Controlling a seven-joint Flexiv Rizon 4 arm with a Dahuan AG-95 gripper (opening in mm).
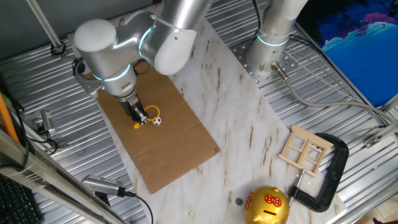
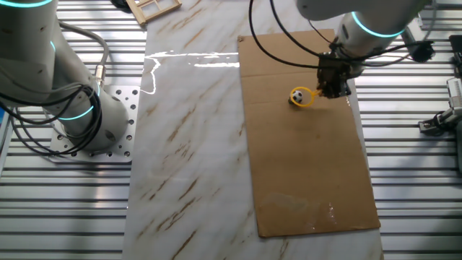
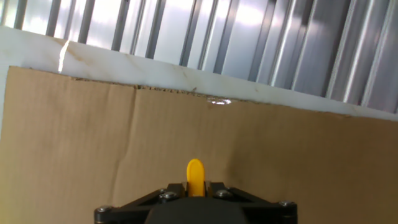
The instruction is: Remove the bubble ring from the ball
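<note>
The yellow-orange bubble ring (image 1: 149,114) lies low over the brown cardboard sheet (image 1: 168,146). Its loop (image 2: 302,97) is held above the tiny black-and-white ball (image 1: 157,121), which also shows in the other fixed view (image 2: 295,97). My gripper (image 1: 139,117) is shut on the ring's handle, whose yellow tip (image 3: 195,177) sticks out between the black fingers (image 3: 216,188) in the hand view. The ball and the loop are hidden in the hand view.
A gold round piggy bank (image 1: 267,206) stands at the marble slab's near end. A small wooden frame (image 1: 305,150) and a black C-clamp (image 1: 328,174) lie to the right. A second arm's base (image 1: 268,56) stands at the back. Ribbed metal surrounds the slab.
</note>
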